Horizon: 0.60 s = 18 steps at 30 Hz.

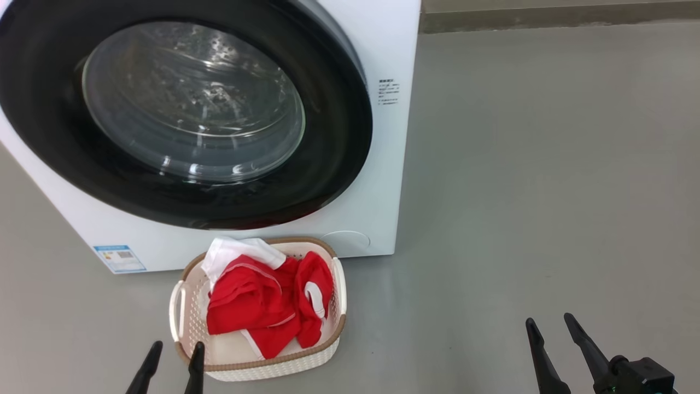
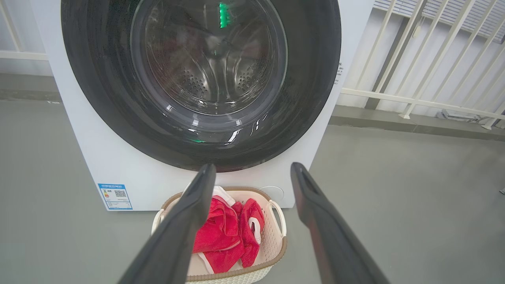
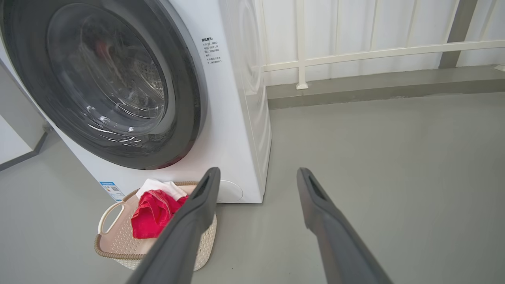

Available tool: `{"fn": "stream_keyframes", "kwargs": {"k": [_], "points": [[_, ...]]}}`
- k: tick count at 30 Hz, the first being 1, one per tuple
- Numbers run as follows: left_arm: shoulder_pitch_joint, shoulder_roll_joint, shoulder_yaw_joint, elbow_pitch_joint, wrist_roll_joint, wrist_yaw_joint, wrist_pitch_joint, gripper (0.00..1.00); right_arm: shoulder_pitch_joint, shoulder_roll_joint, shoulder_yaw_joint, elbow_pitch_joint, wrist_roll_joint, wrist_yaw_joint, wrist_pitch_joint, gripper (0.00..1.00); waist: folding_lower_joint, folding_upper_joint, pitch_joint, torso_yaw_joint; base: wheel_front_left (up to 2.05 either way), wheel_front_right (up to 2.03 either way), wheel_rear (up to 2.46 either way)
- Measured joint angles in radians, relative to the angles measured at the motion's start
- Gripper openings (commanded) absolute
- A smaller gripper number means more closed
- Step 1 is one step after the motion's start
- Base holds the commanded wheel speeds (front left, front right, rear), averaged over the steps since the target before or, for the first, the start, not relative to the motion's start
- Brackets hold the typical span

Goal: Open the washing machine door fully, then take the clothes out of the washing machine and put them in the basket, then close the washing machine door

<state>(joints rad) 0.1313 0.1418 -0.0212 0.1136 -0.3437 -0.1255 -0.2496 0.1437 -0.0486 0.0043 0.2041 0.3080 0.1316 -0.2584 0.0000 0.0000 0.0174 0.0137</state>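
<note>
Final step: black-rimmed round glass door (image 1: 191, 104) looks shut; red fabric clothes (image 1: 262, 306) in cream perforated basket (image 1: 186, 271) at door's 6 o'clock; left gripper (image 1: 179, 345), right gripper (image 1: 548, 318) spread, empty. Judged done; next: retract arms.

The robot's left claw (image 1: 176, 350) rises at the near left of the head view, its two dark fingers (image 1: 146, 373) parted, tips pointing toward the far side and nothing held between them. At the near right, the right claw (image 1: 549, 325) stands spread and empty as well, its longer-showing fingers leaning slightly left from a black wrist housing (image 1: 641, 378) in the corner. Seen from the wrists, each claw shows its pair of long tapering fingers, left (image 2: 177, 236) and right (image 3: 339, 244), set wide apart and gripping nothing.
</note>
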Motion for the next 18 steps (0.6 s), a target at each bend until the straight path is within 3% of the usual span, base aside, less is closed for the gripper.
{"fn": "stream_keyframes", "kwargs": {"k": [15, 16, 18], "points": [[0.014, -0.002, -0.005, -0.002, -0.008, 0.000, 0.000, 1.00, 0.001, 0.008, -0.024, -0.011, 0.000, 0.000, 0.000, 1.00, 0.0000, 0.0000, -0.001, -0.007, 0.00, 0.00, 0.00], [0.014, -0.003, -0.007, 0.002, -0.012, 0.001, 0.001, 0.00, 0.001, 0.010, -0.023, -0.007, 0.000, 0.000, 0.000, 0.00, 0.0000, 0.0000, -0.001, -0.007, 0.00, 0.00, 0.00], [0.015, -0.012, -0.012, 0.027, -0.012, 0.002, 0.003, 0.00, 0.002, 0.017, -0.021, 0.017, 0.000, 0.000, 0.000, 0.00, 0.0000, 0.0000, -0.001, -0.007, 0.00, 0.00, 0.00]]}}
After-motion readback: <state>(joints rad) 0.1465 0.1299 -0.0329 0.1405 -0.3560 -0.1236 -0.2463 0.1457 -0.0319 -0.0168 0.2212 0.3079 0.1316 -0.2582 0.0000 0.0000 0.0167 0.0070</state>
